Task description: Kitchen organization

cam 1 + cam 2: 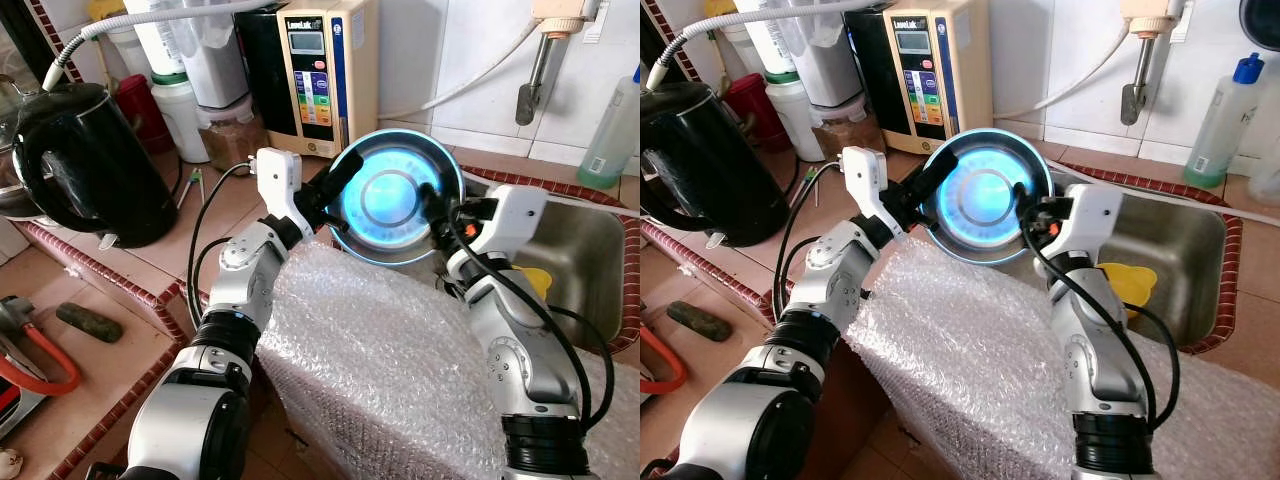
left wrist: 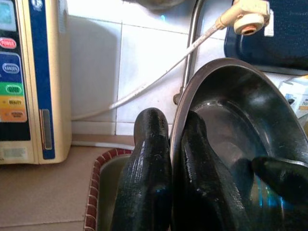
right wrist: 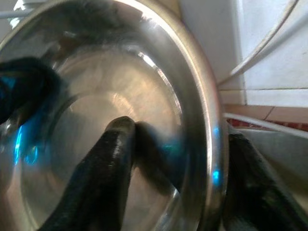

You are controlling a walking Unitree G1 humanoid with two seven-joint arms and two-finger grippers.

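From the head view, you see the steel bowl [image 1: 395, 195] held upright just right of the beige water ionizer [image 1: 318, 70], its label readable. Your left gripper [image 1: 335, 180] and right gripper [image 1: 437, 215] clamp opposite rims. In the left wrist view, "POWER" shows on the ionizer; fingers [image 2: 144, 168] straddle the rim. The right wrist view shows the same straddling grip.

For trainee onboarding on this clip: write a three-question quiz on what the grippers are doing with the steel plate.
1. True or false: the steel plate lies flat on the counter.
2. What grips the plate? A) left gripper alone B) right gripper alone C) both
3. Which black appliance stands at the robot's left?

Key: 1 false, it is held tilted above the sink edge; 2 C, each clamps an opposite rim; 3 the kettle.
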